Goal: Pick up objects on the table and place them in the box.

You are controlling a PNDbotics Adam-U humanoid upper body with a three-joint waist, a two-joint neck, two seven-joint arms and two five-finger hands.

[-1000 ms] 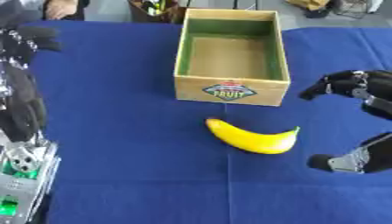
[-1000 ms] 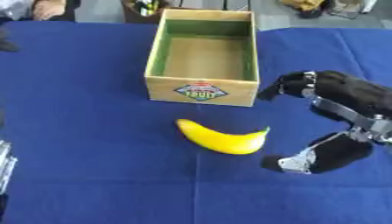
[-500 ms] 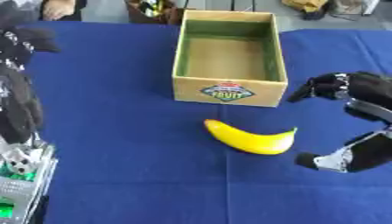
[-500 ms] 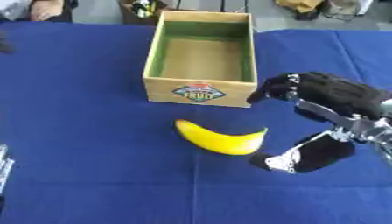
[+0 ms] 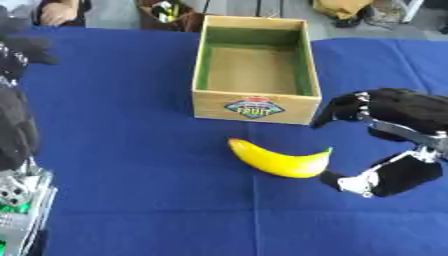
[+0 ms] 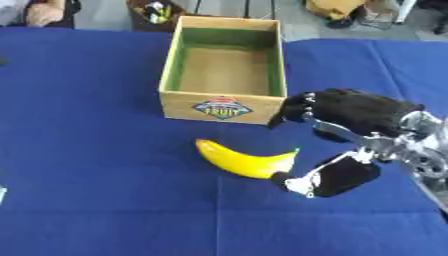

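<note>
While spread wide, right hand (image 6: 350,132) flanks banana (image 6: 241,160) (thumb above its end).

Right hand (image 6: 350,130) open around banana's (image 6: 241,160) right end, thumb above it, box (image 6: 223,107) behind

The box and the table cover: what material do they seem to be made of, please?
The box looks like wood or thick card: tan matt walls, green inside faces and a printed fruit label on the front. The table cover looks like blue cloth, matt with a faint fold line; I cannot tell the fabric type.
</note>
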